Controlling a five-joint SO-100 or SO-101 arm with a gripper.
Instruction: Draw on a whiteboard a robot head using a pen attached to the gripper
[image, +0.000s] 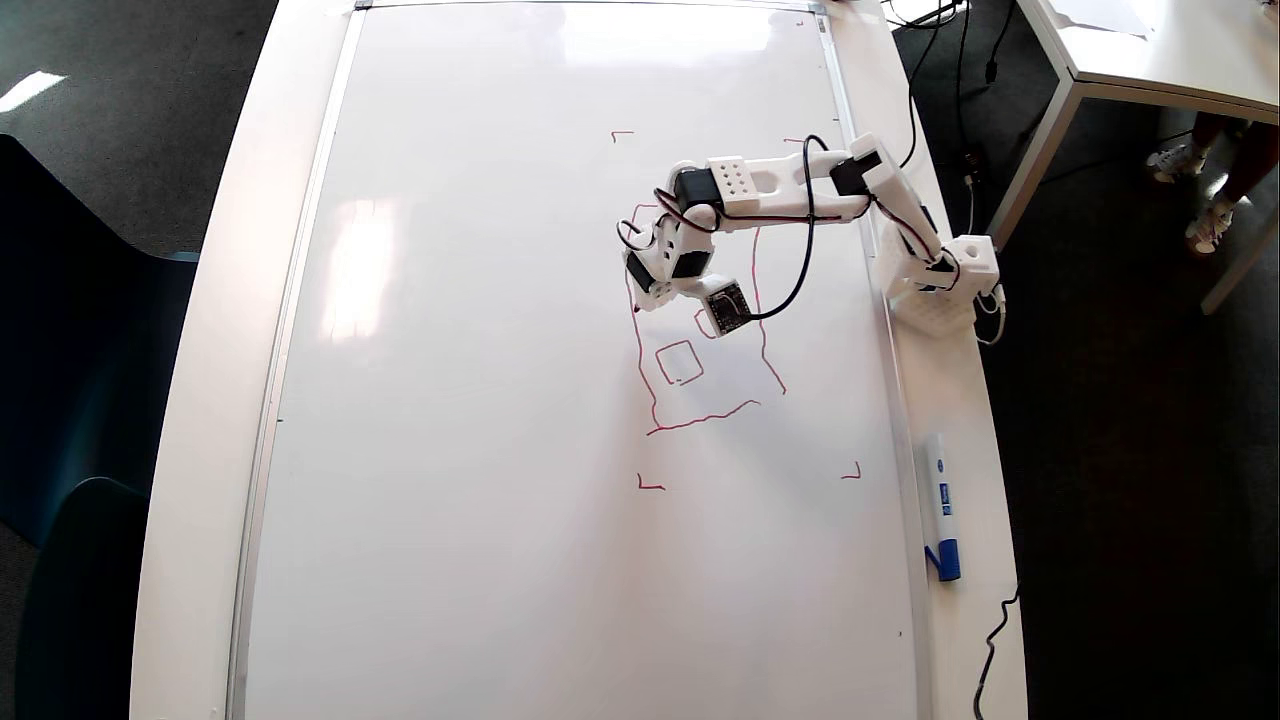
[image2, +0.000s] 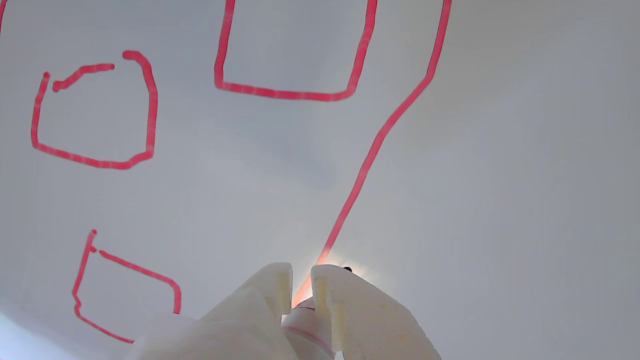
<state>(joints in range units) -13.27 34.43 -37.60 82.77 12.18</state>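
White table (image: 205, 400) under whiteboard (image: 480, 450)

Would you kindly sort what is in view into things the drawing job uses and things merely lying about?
In use: large glossy white whiteboard; red hand-drawn robot head outline; white plastic gripper; red pen clamped in it.

Lying about: white blue-capped marker; smaller white table.

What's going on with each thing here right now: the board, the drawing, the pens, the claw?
whiteboard: lying flat, partly drawn on.
robot head: red outline with small squares inside, partly hidden by the arm.
pen: clamped in the claw, tip hidden on the red line.
gripper: shut on the pen, down at the board.
blue-capped marker: lying unused beside the board, capped.
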